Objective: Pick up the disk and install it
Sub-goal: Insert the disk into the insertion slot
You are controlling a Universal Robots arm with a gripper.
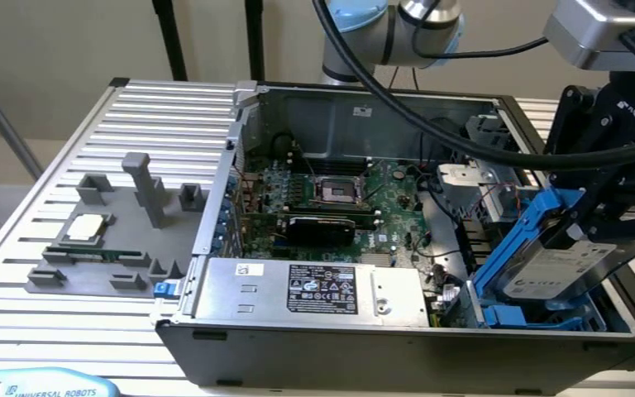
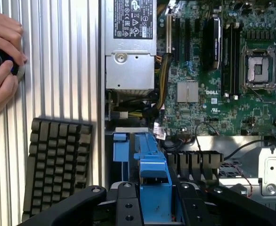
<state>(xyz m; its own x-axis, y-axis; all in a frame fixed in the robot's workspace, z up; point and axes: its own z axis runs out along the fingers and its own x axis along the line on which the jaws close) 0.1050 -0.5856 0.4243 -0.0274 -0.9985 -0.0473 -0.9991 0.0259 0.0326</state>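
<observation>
The disk [image 1: 555,269], a silver-gray drive with a white label in a bright blue carrier [image 1: 538,223], hangs tilted at the exterior view's right, inside the open computer case [image 1: 406,339]. Its lower end reaches into the drive bay with blue rails [image 1: 513,316]. My gripper [image 1: 602,222] is shut on the disk's upper end. In the wrist view my gripper [image 2: 155,207] clamps the blue carrier [image 2: 152,167] between its black fingers [image 2: 126,202], above the bay's blue rail [image 2: 119,146].
A gray power-supply box [image 1: 295,289] lies beside the bay, and the motherboard [image 1: 329,198] sits deeper in the case. A gray fixture [image 1: 108,248] with a small CPU chip [image 1: 86,225] lies on the slatted table. A person's hands [image 2: 1,61] and a keyboard [image 2: 58,160] are outside the case.
</observation>
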